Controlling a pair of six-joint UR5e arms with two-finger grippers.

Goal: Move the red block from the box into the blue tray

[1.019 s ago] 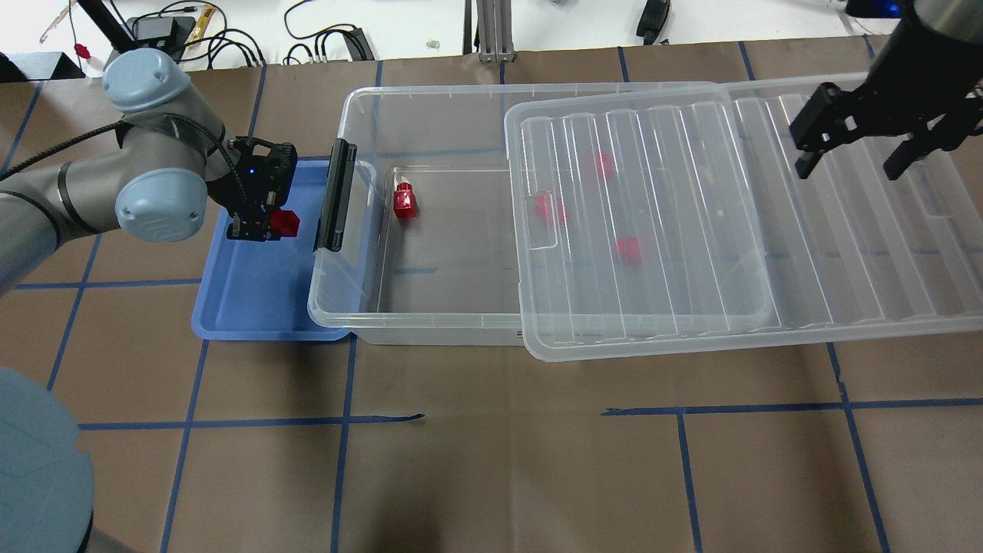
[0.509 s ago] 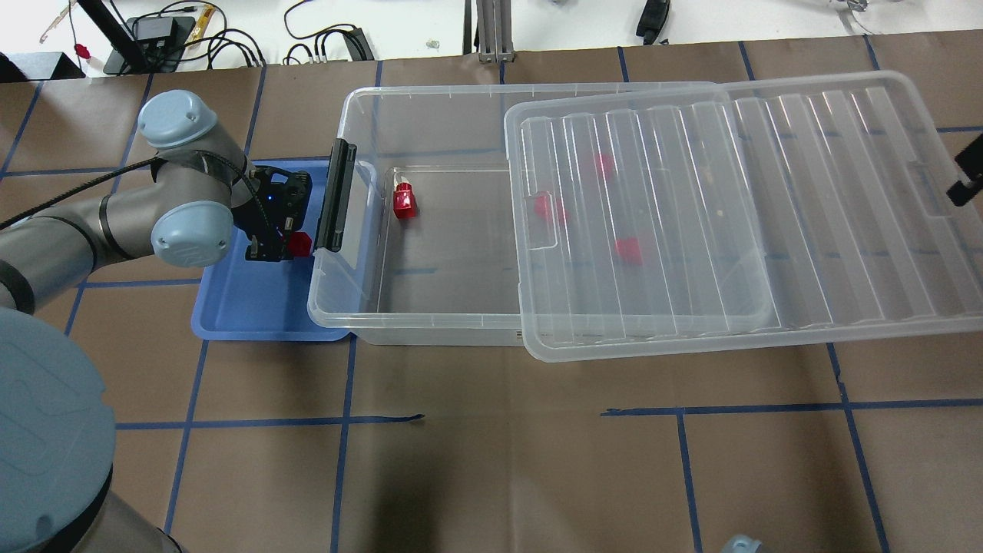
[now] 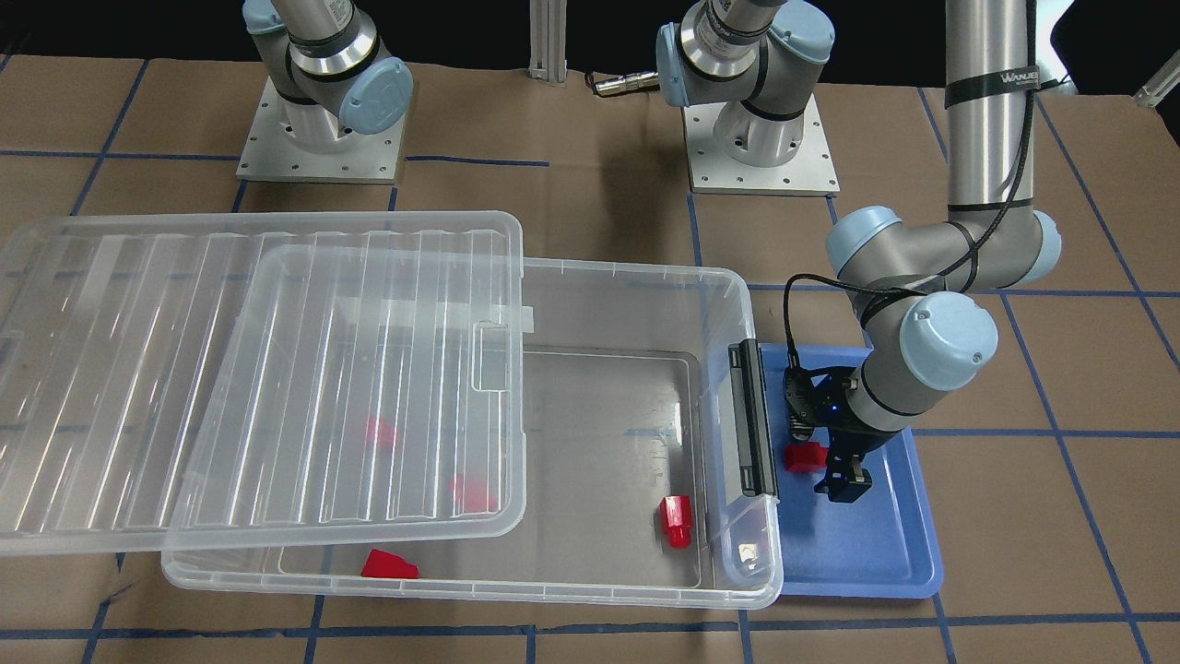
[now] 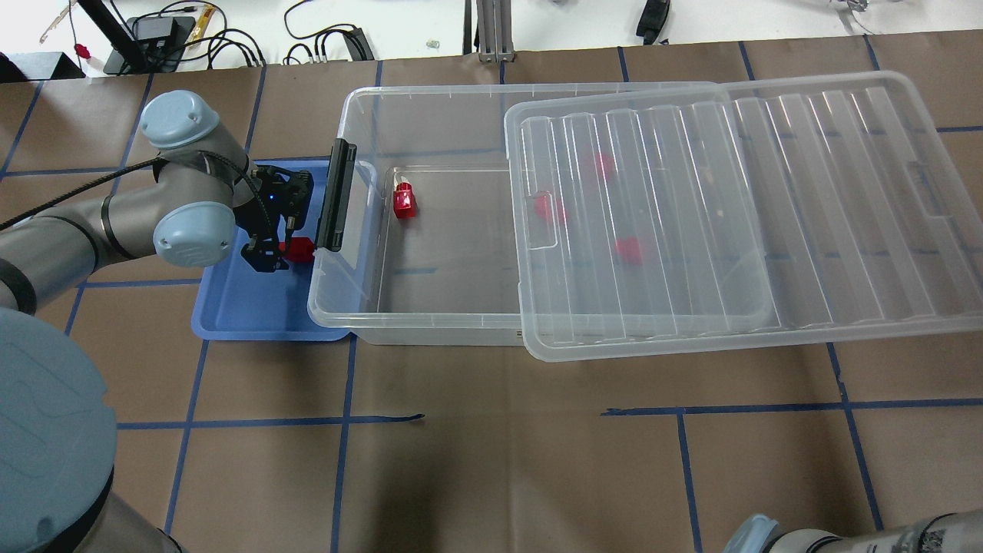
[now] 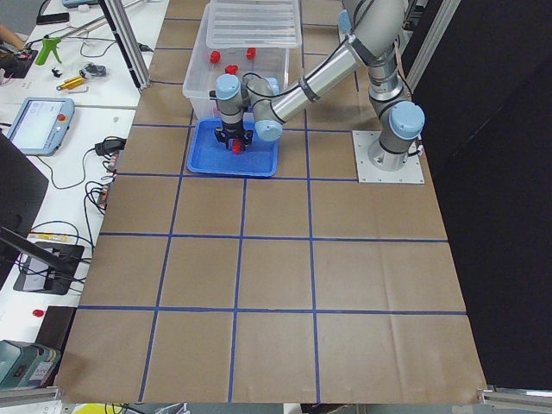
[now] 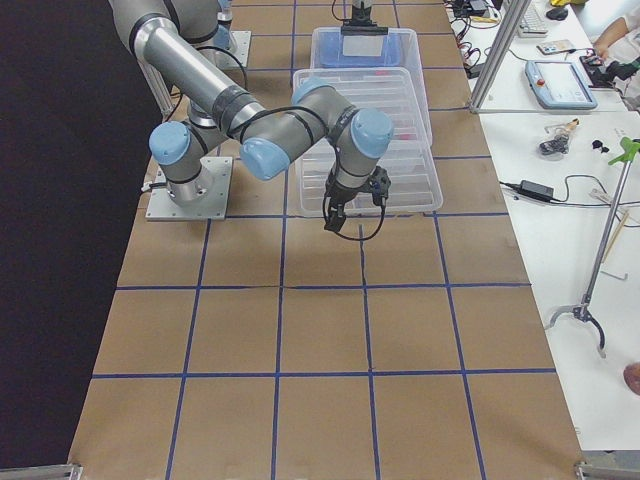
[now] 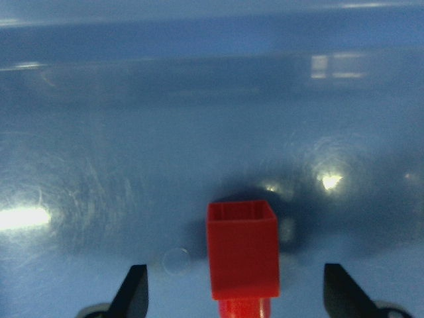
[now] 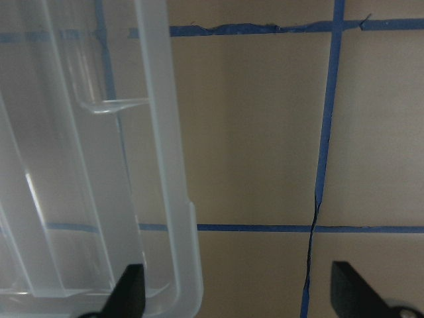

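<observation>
Left wrist-mounted view: left gripper (image 7: 236, 291) is hovering with jaws spread wide, gripping nothing; red block (image 7: 242, 248) is lying between them on the blue tray (image 7: 132, 132) floor, left of the box (image 4: 430, 100); right gripper (image 8: 238, 291) is gaping too, beside the lid (image 8: 165, 165)

Block (image 7: 242, 248): you see glossy red plastic with smooth faces. Tray (image 7: 132, 132): shiny blue plastic, finely scuffed, with bright glare spots in the left wrist view. Box (image 4: 430, 330): clear, smooth plastic. Lid (image 4: 768, 215): translucent ribbed plastic, slightly milky. Latch (image 4: 335, 196): black plastic, matt. Table (image 4: 491, 476): you have matt brown paper over it, lightly creased, marked with blue tape (image 4: 253, 422). Left arm (image 3: 982, 111): satin metal tubes. Its joint caps (image 3: 949, 337) are matt grey-blue plastic.
</observation>
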